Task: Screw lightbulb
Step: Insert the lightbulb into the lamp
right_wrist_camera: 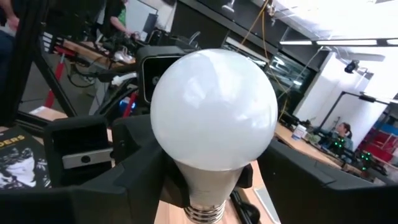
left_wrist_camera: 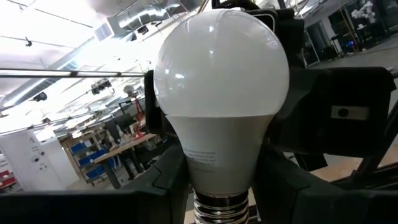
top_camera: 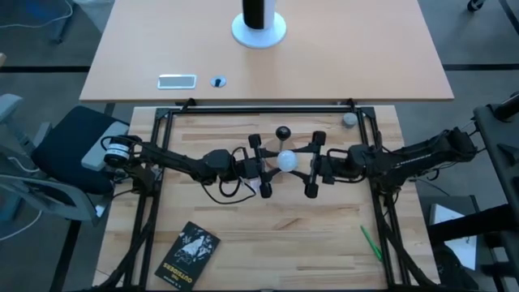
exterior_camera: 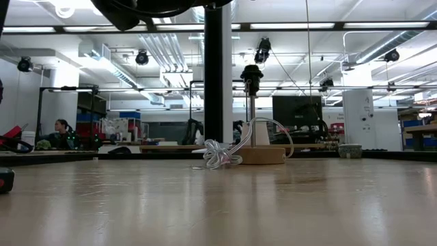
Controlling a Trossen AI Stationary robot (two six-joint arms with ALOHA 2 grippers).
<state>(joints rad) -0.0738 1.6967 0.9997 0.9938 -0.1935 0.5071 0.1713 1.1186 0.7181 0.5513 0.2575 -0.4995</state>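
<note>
**Bulb held by the left arm at mid-surface**

Above the middle of the wooden surface [top_camera: 324, 235], the lightbulb [top_camera: 286, 161] hangs between two dark arms that meet head-on. The left end effector [top_camera: 261, 167] and the right end effector [top_camera: 313, 165] both flank the white globe; the wrist views show dark fingers [left_wrist_camera: 168, 174] on either side of its neck, above the silvery screw base, but only the left end effector pinches the bulb.

Just beyond the bulb, toward the far edge, stands a lamp stand [exterior_camera: 252, 116] with a black socket on a thin stem and a round wooden base, its clear cord [exterior_camera: 222, 154] coiled to the left of that base. Nothing lies between bulb and socket.

Nearer, to the left, a black booklet [top_camera: 188, 253] lies flat; a green pen [top_camera: 371, 242] lies to the right. A small grey round object [top_camera: 349, 119] sits at the far right corner.

Farther off, a second tan surface [top_camera: 365, 65] carries a white cylinder on a round base [top_camera: 259, 26]. Behind lies a workshop with ceiling lights, shelving and a seated person [exterior_camera: 61, 130] at far left.
</note>
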